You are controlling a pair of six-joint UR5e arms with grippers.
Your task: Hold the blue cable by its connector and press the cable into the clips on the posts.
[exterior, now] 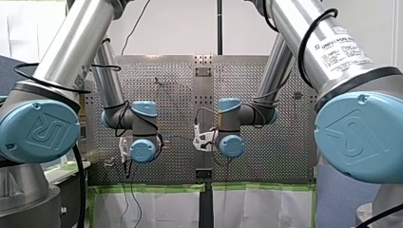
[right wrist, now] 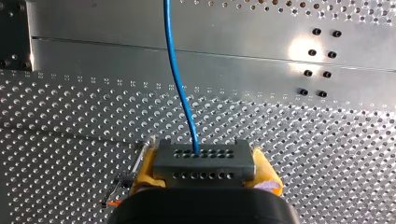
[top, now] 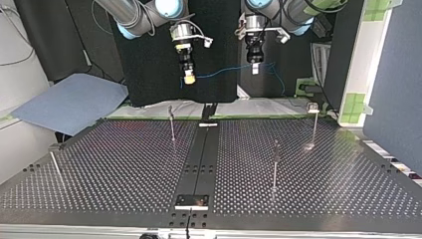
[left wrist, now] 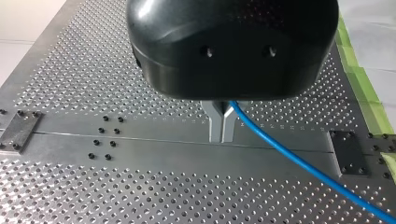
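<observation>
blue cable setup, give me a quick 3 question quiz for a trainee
1. True or false: the blue cable already sits in a clip on one of the posts.
2. What does my right gripper hold between its yellow pads? A) the connector B) a post C) nothing
3. Fill in: my left gripper is shut on the ___.

Key: 1 false, it hangs in the air between the two grippers; 2 A; 3 blue cable.
</observation>
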